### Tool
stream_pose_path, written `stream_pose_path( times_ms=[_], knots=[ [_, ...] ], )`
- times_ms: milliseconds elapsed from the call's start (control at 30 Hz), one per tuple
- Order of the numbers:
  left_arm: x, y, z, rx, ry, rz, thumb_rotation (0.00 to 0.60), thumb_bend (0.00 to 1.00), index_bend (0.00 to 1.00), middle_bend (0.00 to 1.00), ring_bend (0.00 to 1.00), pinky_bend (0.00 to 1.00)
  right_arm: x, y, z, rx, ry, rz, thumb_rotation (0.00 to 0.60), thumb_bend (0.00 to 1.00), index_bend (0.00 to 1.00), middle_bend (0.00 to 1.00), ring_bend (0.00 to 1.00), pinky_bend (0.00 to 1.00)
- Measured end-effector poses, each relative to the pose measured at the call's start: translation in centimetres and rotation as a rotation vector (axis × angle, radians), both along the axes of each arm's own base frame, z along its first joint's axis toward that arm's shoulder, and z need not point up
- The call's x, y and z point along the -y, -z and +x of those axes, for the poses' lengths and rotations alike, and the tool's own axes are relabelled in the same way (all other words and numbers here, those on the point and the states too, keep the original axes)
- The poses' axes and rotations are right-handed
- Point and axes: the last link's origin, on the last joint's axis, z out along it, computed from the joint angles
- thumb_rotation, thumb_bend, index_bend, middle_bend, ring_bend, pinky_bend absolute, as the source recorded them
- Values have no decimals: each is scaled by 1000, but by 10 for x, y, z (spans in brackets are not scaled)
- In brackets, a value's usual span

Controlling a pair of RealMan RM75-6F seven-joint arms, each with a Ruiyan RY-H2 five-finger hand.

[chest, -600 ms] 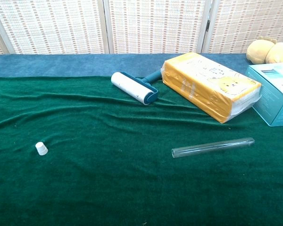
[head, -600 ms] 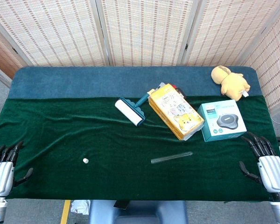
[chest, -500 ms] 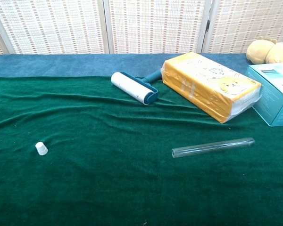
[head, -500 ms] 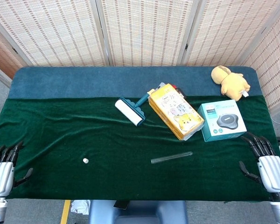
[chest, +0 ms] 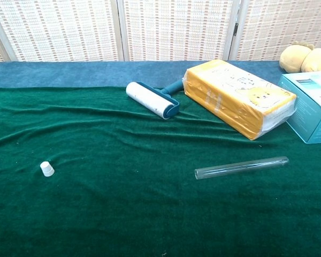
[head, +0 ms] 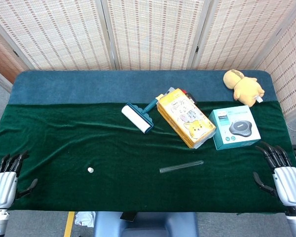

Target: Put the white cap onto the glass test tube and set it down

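In front of you the tabletop [head: 64,143] is draped in dark green velvet cloth, with a blue cloth strip [head: 89,86] along its far edge. A white lint roller with a teal handle [head: 139,117] lies near the middle, its handle end just beside the yellow rectangular tissue pack printed with a cat [head: 185,117]. To the right of that pack you see a teal box picturing a round grey device [head: 234,128]. A yellow plush toy [head: 243,86] lies on the blue strip at the far right. Woven folding screens [head: 153,32] stand behind.
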Motion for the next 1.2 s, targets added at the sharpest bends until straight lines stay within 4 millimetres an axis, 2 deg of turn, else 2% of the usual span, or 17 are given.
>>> stream_pose_path(
  times_ms=[167, 267, 400, 500, 600, 700, 833, 1033, 1200],
  knots=[
    [-7, 2, 4, -11, 46, -26, 600, 346, 106, 249, 187, 63, -2, -2, 1, -1, -5, -4, 600, 461, 116, 110, 110, 44],
    [-12, 3, 8, -22, 86, -44, 600, 380, 155, 328, 257, 140, -3, -2, 2, -1, -9, -6, 600, 461, 116, 116, 116, 48],
    [-20, 8, 15, -38, 159, -90, 600, 424, 222, 463, 385, 356, -3, -3, 3, -2, -9, -9, 600, 461, 116, 118, 118, 50],
    [-26, 14, 20, -55, 213, -151, 600, 490, 260, 610, 514, 530, -3, -3, 3, -4, -3, -11, 600, 460, 116, 118, 119, 51],
    [-32, 22, 23, -73, 245, -223, 600, 559, 280, 778, 656, 633, -1, -3, 3, -8, 2, -9, 600, 461, 116, 119, 123, 52],
    [-39, 32, 25, -87, 273, -313, 600, 611, 303, 905, 747, 670, 0, -2, 4, -13, 5, -4, 600, 460, 116, 120, 126, 52],
    [-50, 48, 30, -120, 321, -431, 600, 634, 339, 975, 809, 710, 1, -1, 4, -17, 11, -3, 600, 460, 116, 124, 132, 52],
    [-54, 70, 34, -153, 354, -520, 600, 717, 341, 990, 822, 720, 3, 1, 5, -21, 17, 4, 600, 460, 116, 126, 134, 52],
    [-57, 85, 36, -178, 354, -564, 600, 772, 274, 990, 819, 720, 4, 3, 6, -23, 14, 11, 600, 461, 116, 127, 135, 52]
  ],
)
